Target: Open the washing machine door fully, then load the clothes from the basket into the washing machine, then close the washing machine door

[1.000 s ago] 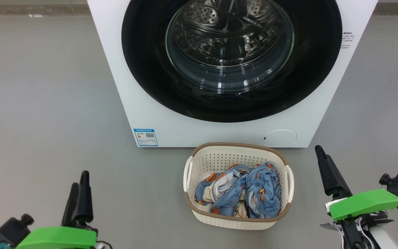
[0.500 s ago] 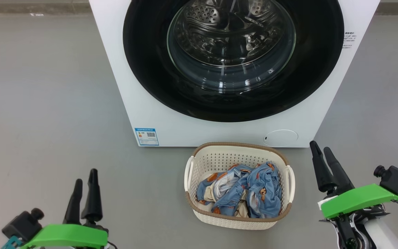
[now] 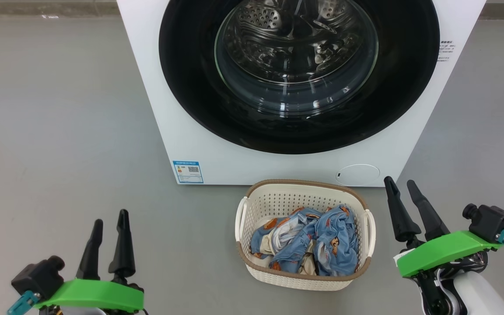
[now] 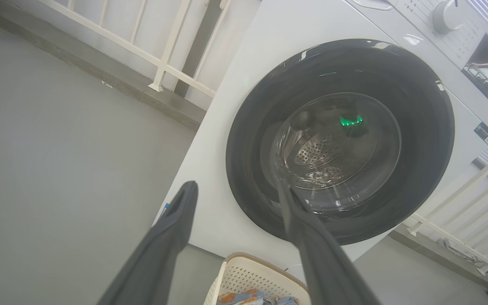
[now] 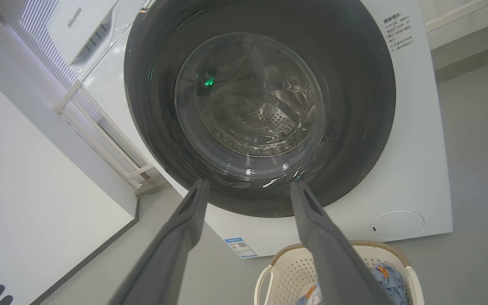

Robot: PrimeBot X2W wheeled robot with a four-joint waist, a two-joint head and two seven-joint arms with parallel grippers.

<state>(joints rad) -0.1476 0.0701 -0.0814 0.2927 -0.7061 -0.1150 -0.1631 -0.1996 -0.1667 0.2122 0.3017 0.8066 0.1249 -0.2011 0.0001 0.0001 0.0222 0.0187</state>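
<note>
Head view: one washer, one door, closed
Floor: one basket before washer, one heap of clothes inside
Claws: two, left claw and right claw, both released

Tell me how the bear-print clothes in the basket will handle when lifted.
The clothes lie crumpled and folded over each other, so they will probably hang limp and trail. Tangled together, one pinch may drag up several pieces. They look thin, so likely light; the basket might shift with them.
</note>
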